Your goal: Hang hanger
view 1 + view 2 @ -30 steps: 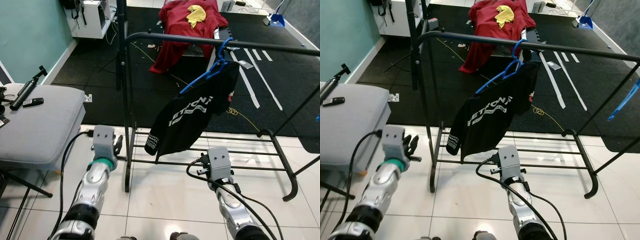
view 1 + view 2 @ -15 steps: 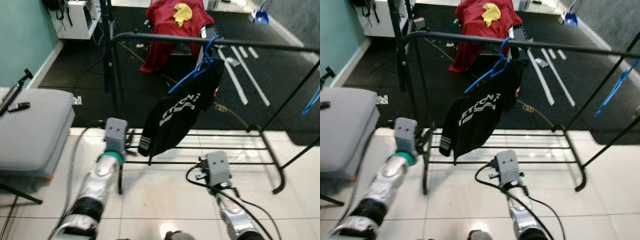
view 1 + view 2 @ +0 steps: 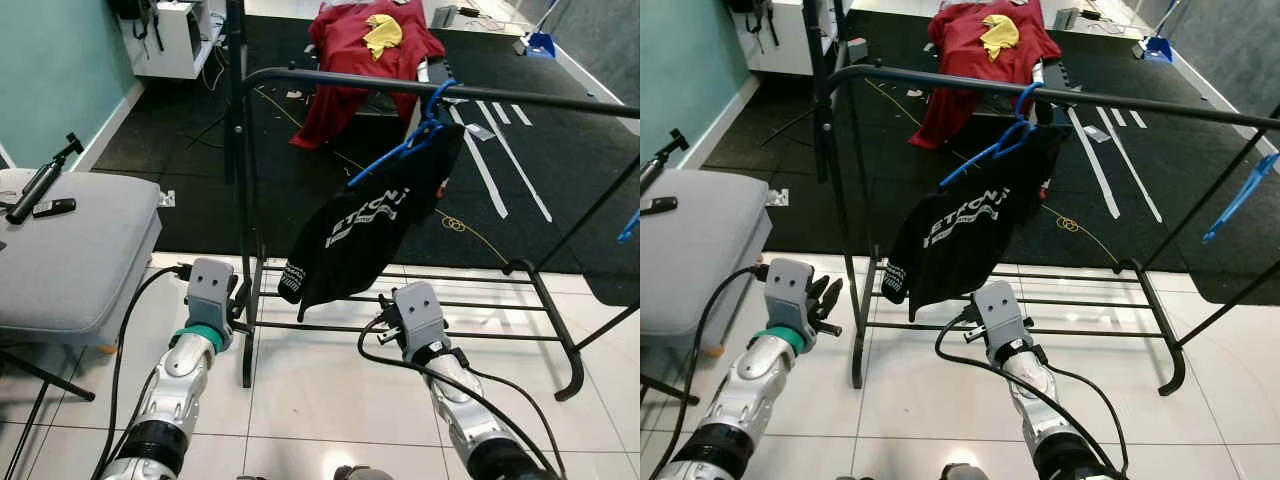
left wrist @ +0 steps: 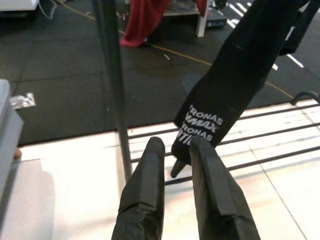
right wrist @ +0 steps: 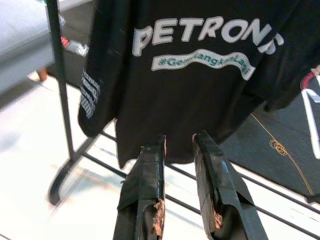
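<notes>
The black clothes rack (image 3: 400, 85) stands half on white tile, half on dark matting, and everything else is placed against it. On its top rail, toward the robot's right of the near corner post, hooks a blue hanger (image 3: 415, 140), tilted steeply, with a black T-shirt (image 3: 370, 225) (white "PETRONAS" lettering) draped off it and sagging down toward the rack's low shelf bars. The left gripper (image 4: 175, 160) is held low just outside the corner post, its two fingers slightly parted and grasping nothing; the shirt's sleeve end hangs just beyond them. The right gripper (image 5: 177, 145) sits low in front of the rack, below the shirt's hem, fingers likewise a little apart and empty. Left of the rack is a grey cushioned seat (image 3: 70, 250); behind the rack a red garment (image 3: 365, 50) lies draped over a stand on the dark floor
</notes>
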